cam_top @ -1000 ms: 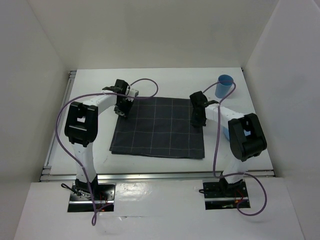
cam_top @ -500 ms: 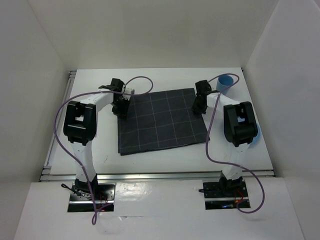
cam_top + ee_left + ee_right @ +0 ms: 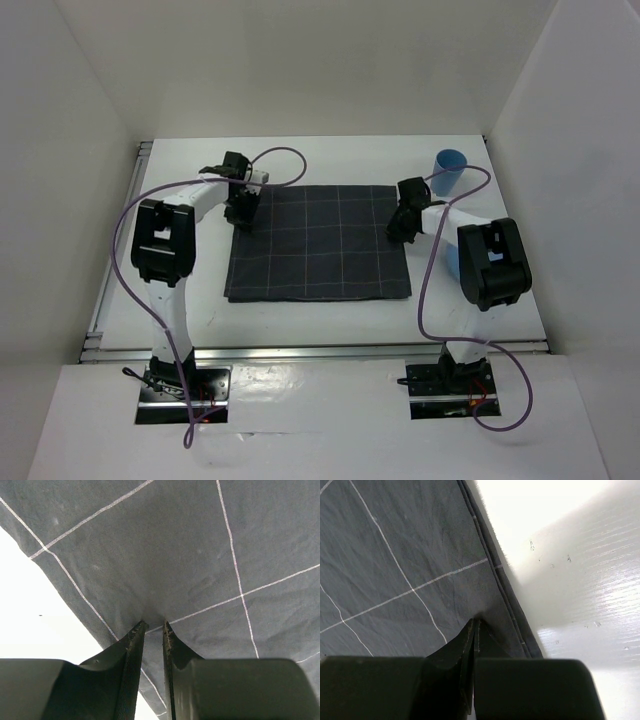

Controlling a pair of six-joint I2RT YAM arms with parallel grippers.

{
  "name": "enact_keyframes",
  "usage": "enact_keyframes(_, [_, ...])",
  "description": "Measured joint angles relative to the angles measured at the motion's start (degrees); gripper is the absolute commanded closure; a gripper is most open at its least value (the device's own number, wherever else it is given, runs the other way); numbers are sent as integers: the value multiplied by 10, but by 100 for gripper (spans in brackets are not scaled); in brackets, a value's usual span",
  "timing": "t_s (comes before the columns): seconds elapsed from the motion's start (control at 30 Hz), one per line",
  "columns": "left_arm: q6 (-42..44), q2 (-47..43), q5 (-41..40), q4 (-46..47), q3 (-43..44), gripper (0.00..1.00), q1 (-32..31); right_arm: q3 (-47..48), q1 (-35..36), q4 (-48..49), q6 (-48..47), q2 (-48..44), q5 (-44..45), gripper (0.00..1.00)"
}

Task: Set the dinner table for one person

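On the dinner table (image 3: 330, 160) sit two things — one mat (image 3: 320, 245), one cup (image 3: 449, 170).

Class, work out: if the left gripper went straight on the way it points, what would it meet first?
The left gripper would meet the checked cloth mat under its fingertips; the white tabletop probably lies just beneath.

Plain white walls (image 3: 300, 70) are standing on three sides, boxing the space in. Soft, even light is washing over them.
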Motion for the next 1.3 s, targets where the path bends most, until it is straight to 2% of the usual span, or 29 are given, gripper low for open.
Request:
enact_keyframes(0.17, [-1, -9, 0, 13, -13, 70, 0, 3, 0, -3, 1, 0, 1, 100])
enact_keyframes(0.2, [-1, -9, 0, 13, -13, 70, 0, 3, 2, -3, -1, -1, 2, 97])
enact_keyframes(0.3, [-1, -11, 0, 9, -11, 68, 0, 5, 17, -13, -7, -5, 27, 83])
enact_keyframes(0.4, [-1, -11, -6, -10, -4, 68, 2, 16, 41, -46, -18, -7, 60, 77])
enact_keyframes(0.53, [0, -37, -12, -40, -4, 68, 6, 27, 57, -81, -29, -12, 79, 48])
enact_keyframes(0.63, [3, -89, -12, -47, -32, 68, 8, 26, 66, -100, -35, -35, 91, 45])
enact_keyframes(0.8, [14, -163, -11, -68, -103, 70, 9, -4, 92, -108, -33, -124, 104, 88])
enact_keyframes(0.9, [20, -163, -10, -77, -148, 71, 9, -34, 98, -108, -25, -156, 91, 100])
enact_keyframes(1.07, [22, -135, -4, -90, -187, 71, 9, -89, 85, -125, 2, -136, 54, 100])
enact_keyframes(1.3, [32, -121, -4, -90, -189, 72, 9, -127, 22, -112, 36, -138, 9, 100])
